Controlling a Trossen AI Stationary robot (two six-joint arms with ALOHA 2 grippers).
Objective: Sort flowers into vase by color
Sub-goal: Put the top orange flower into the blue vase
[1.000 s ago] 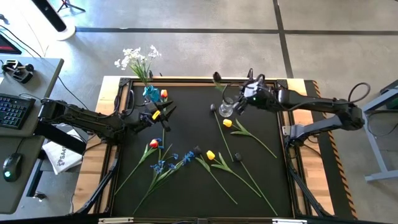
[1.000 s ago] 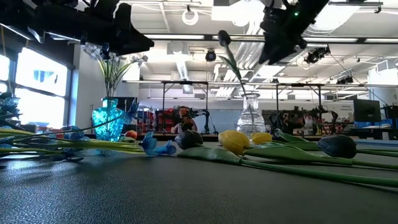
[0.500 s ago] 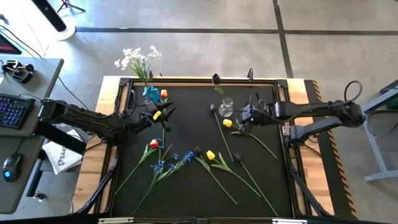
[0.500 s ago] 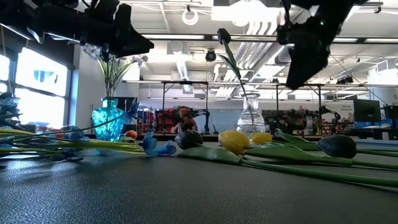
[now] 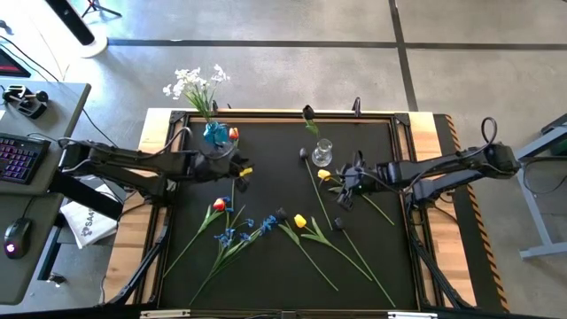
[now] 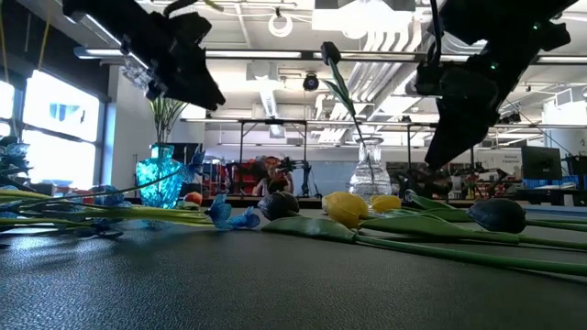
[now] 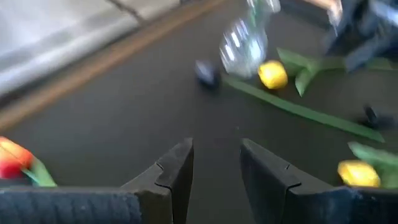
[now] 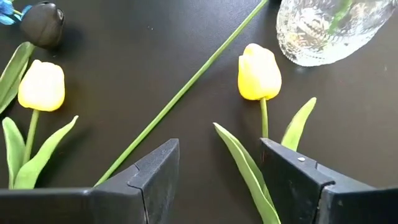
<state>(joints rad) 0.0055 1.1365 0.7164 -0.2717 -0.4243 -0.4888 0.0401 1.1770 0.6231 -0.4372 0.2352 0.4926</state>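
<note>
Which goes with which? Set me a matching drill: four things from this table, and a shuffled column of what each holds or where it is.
1. blue vase
2. clear vase
3. right gripper
4. blue sprays

A. lying flat on the mat
B. holds a dark tulip
C. open, low over a yellow tulip and its stem
D. holds white sprays

Pairs: 1-D, 2-B, 3-C, 4-A.

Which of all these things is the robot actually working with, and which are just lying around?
Part of the job:
loose green-stemmed flowers
blue glass vase
clear glass vase
open right gripper
open left gripper

Just lying about:
black keyboard
computer mouse
</note>
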